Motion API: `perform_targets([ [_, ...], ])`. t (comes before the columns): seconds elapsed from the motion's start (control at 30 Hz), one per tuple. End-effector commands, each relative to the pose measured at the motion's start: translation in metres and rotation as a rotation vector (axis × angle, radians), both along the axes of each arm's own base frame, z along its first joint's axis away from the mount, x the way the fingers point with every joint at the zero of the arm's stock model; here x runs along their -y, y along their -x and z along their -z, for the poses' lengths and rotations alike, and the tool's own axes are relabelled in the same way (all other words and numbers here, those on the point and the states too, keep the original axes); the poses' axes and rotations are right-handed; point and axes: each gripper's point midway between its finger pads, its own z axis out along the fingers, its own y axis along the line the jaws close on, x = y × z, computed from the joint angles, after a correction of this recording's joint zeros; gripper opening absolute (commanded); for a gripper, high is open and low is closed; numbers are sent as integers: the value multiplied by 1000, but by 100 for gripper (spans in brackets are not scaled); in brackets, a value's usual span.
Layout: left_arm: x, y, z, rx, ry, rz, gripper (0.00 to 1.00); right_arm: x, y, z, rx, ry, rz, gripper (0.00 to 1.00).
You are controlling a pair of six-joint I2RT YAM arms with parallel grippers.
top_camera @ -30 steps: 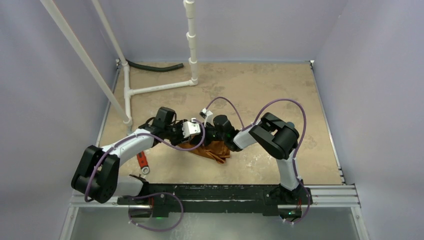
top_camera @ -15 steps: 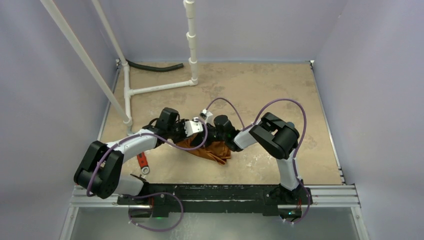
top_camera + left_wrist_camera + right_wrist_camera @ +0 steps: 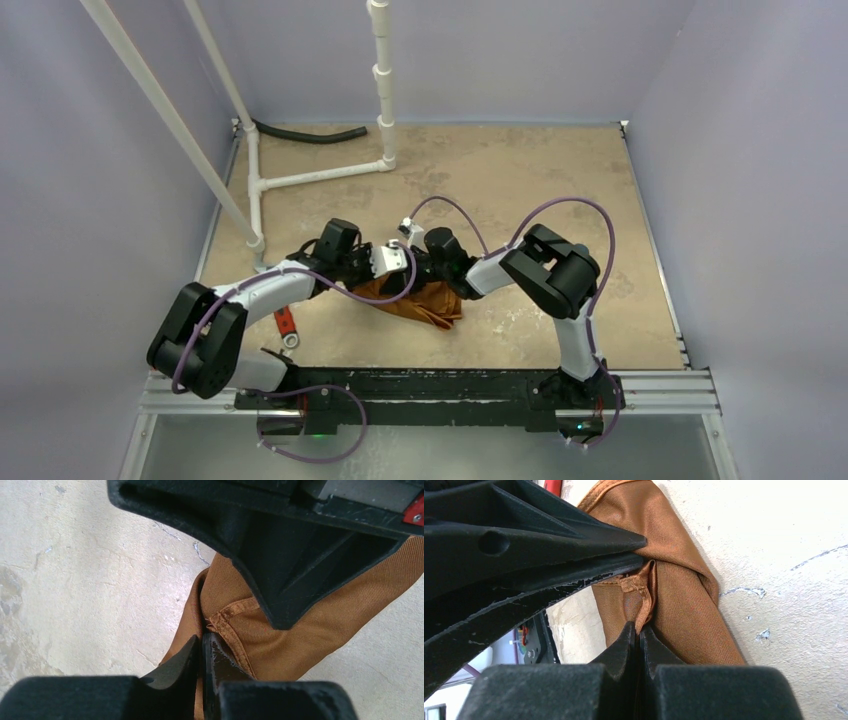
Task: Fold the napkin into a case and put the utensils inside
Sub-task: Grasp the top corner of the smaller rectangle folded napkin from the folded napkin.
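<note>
Cloth of this kind looks light, limp and a little slick, so the napkin [image 3: 432, 305] will likely sag and slide rather than hold a crease by itself. It lies bunched on the worktop [image 3: 520, 180], just toward 6 o'clock from the centre, with both arms meeting over its 12 o'clock edge. The left end effector [image 3: 202, 647] is clenched on the stitched hem, near a corner, its tips pressed together with fabric between them. The right end effector [image 3: 639, 630] is likewise clenched on a gathered fold of hem, close beside the left one. The hem seems the best place to grip: doubled, stitched, less likely to slip than the shiny single layer. Two pinches this near each other span little cloth; corners well apart would spread it flatter. A red-handled utensil lies left of the napkin.
</note>
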Motion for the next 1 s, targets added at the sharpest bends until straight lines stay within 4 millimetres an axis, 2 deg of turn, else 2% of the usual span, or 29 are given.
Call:
perform_targets([
  [0.0, 6, 0, -12, 19, 44, -7, 5, 11, 10, 11, -73, 76, 16, 0],
  [0.17, 10, -6, -24, 26, 81, -47, 2, 9, -4, 19, -81, 148, 57, 0],
  [0.43, 13, -6, -30, 18, 108, -68, 0, 11, -8, 32, -102, 213, 73, 0],
  [0.67, 9, -22, -46, 74, 120, -122, 0, 18, -4, 47, -125, 281, 57, 0],
  [0.83, 11, -19, -47, 60, 127, -110, 0, 21, -1, 53, -137, 306, 48, 0],
  [0.97, 8, -13, -41, 50, 118, -105, 1, 22, 2, 50, -152, 312, 37, 0],
])
